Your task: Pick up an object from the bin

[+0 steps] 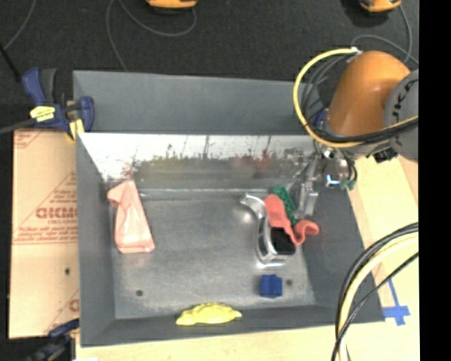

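green thing (281,192): mostly hidden behind the red curved piece (276,210) and the gripper (307,206); from here I can't tell its kind.
black thing (284,245): half under the red curved piece, outline unclear.
yellow lump (208,314): too blurred to name.
orange shape (171,3): cut off by the top edge.

I see my gripper (307,202) low at the right rear of the bin (201,243), over a small heap of a red curved piece (276,210), a green scrap (280,192) and a chrome part (261,238), with a blue block (270,285), a yellow lump (208,314) and a pink pouch (130,220) lying apart.
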Tool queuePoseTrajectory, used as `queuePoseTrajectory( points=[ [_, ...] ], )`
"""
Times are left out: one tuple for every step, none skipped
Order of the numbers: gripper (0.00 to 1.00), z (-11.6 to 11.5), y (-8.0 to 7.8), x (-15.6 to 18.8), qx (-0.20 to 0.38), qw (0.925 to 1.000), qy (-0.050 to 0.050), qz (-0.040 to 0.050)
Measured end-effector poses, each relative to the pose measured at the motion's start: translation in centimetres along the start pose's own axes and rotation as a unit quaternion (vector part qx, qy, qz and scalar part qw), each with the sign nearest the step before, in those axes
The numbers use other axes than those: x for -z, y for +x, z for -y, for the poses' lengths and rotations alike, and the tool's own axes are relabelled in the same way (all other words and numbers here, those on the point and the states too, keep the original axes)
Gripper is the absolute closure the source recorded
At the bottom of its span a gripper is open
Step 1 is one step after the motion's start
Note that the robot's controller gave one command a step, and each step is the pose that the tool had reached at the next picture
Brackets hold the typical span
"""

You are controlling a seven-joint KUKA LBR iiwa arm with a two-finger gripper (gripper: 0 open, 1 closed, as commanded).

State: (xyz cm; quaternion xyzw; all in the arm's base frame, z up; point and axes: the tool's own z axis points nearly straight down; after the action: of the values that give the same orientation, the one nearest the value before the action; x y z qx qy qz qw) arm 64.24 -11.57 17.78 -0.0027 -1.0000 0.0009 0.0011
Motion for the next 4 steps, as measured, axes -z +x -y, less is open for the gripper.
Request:
queuePoseTrajectory(
  points=[
    [0.00,0.0,0.1,0.1,0.000,1.0000,0.000,-0.0004],
    [0.00,-0.5,0.4,2.1,0.037,0.9993,0.000,-0.0008],
    [0.00,0.1,1.6,-0.2,0.103,0.9947,0.002,0.0073],
    [0.00,0.4,1.7,-6.4,0.090,0.9959,0.000,0.0047]
  ],
)
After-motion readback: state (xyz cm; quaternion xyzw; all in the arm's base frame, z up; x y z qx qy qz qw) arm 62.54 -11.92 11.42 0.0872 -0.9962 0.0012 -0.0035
